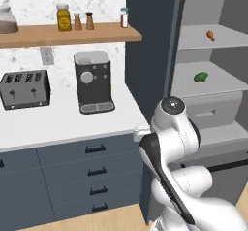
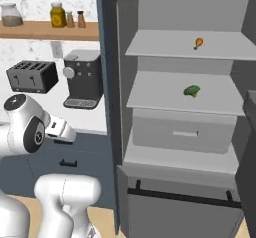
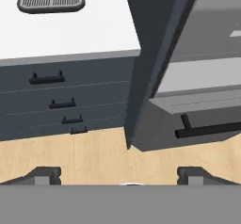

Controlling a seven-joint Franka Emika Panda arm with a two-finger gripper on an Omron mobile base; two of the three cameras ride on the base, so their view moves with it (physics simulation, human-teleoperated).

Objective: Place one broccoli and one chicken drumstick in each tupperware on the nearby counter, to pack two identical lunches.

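An orange chicken drumstick point(image 1: 210, 35) point(image 2: 198, 43) lies on the upper shelf of the open fridge. One green broccoli point(image 1: 200, 76) point(image 2: 191, 90) sits on the shelf below it. The white counter point(image 1: 63, 123) point(image 3: 70, 30) point(image 2: 95, 119) runs left of the fridge. The tupperware is out of view. My gripper point(image 3: 120, 175) is open with nothing between its fingers, held low in front of the drawers and well short of the fridge shelves. It looks down at the wooden floor and the fridge's lower edge.
A toaster point(image 1: 25, 89) point(image 2: 32, 76) and a coffee machine point(image 1: 93, 82) point(image 2: 82, 78) stand on the counter. Jars sit on the wooden wall shelf point(image 1: 68, 33). The fridge's dark side panel point(image 3: 150, 58) and its bottom drawer with a black handle point(image 3: 207, 129) are close by.
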